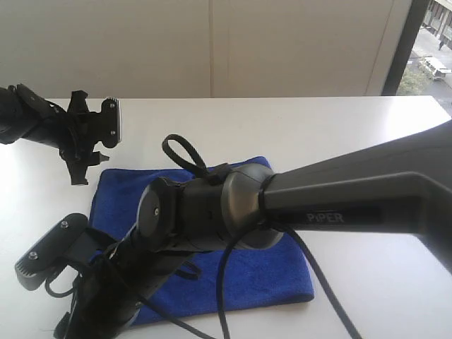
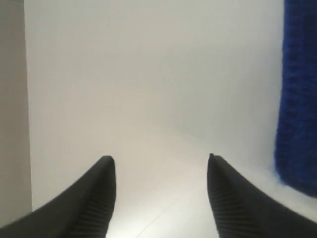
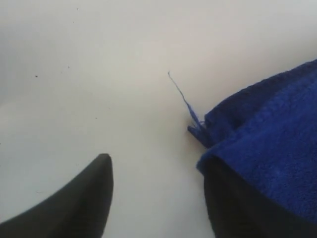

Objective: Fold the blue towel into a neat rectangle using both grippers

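Observation:
The blue towel (image 1: 272, 275) lies folded flat on the white table (image 1: 339, 134). My left gripper (image 1: 86, 164) hangs open just past the towel's far left corner, fingers at a slant. In the left wrist view the left gripper (image 2: 158, 157) has only bare table between its fingers, and the towel's edge (image 2: 297, 99) runs along one side. My right arm (image 1: 332, 198) reaches across the towel to its near left corner. The right gripper (image 3: 154, 159) is open; a towel corner (image 3: 267, 144) lies beneath one finger and a loose blue thread (image 3: 179, 93) trails from it.
A pale wall stands behind the table's far edge (image 1: 282, 97), with a window strip (image 1: 431, 49) at the far right. In the left wrist view a table edge (image 2: 26, 99) runs close beside the left gripper. Black cables (image 1: 226, 296) hang from the right arm over the towel.

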Available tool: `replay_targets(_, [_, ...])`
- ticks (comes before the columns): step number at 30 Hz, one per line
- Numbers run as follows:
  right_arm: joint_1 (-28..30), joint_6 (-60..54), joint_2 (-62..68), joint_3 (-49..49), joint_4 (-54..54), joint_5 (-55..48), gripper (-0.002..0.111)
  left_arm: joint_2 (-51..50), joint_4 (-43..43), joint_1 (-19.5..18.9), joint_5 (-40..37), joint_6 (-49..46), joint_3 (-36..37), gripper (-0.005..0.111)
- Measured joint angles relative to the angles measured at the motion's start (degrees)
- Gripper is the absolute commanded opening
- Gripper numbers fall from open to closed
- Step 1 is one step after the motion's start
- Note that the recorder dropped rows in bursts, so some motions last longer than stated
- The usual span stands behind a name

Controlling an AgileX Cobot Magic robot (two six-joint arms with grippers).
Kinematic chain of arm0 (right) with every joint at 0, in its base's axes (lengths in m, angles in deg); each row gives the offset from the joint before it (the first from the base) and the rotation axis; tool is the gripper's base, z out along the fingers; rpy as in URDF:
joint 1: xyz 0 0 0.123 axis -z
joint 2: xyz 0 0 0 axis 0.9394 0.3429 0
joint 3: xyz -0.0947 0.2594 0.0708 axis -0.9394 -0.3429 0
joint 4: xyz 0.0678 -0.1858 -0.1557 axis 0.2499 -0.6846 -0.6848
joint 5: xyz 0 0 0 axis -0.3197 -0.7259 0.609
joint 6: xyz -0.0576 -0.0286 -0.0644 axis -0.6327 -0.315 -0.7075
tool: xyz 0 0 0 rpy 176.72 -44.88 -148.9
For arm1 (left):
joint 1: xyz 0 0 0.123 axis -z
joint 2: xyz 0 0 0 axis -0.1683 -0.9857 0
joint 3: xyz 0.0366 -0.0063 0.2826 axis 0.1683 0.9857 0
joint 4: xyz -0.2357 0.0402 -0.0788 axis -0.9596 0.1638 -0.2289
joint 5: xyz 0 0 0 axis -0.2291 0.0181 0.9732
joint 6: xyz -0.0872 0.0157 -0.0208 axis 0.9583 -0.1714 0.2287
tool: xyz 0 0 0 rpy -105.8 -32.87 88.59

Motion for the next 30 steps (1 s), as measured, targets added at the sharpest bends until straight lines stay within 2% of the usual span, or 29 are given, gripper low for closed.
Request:
replay_targets(3, [0.0,-0.11,-1.0,0.0,0.0,-0.4,0.056,0.0,-0.1,0.0,2.24,0.0,0.0,0.061])
replay_targets(9, [0.0,-1.44,-5.2,0.0,0.12,-1.09,0.07,0.0,-0.84,0.0,5.22,0.0,0.0,0.061])
replay_targets(14, [0.0,-1.42,-6.42,0.0,0.12,-1.33,0.07,0.0,-0.97,-0.06,5.74,0.0,0.0,0.061])
replay_targets(19, [0.4,-0.26,-7.01,0.0,-4.58,-1.11,0.064,0.93,-1.52,-0.06,5.1,0.11,0.0,0.061])
replay_targets(22, [2.4,5.87,-8.52,0.0,-13.21,-1.0,0.056,3.43,-3.45,-0.06,1.82,3.84,0.0,0.058])
replay_targets(24, [4.71,12.94,-9.86,0.0,-22.47,-1.11,0.045,5.54,-5.49,-0.06,-2.1,9.98,0.0,0.051])
replay_targets(27, [8.88,23.65,-11.2,0.0,-35.32,-2.37,0.024,8.05,-7.12,-0.06,-8.62,20.89,0.0,0.029])
replay_targets(30, [13.35,28.81,-11.56,0.0,-42.67,-4.54,0.0,9.59,-7.63,-0.06,-16.57,31.26,0.0,0.0])
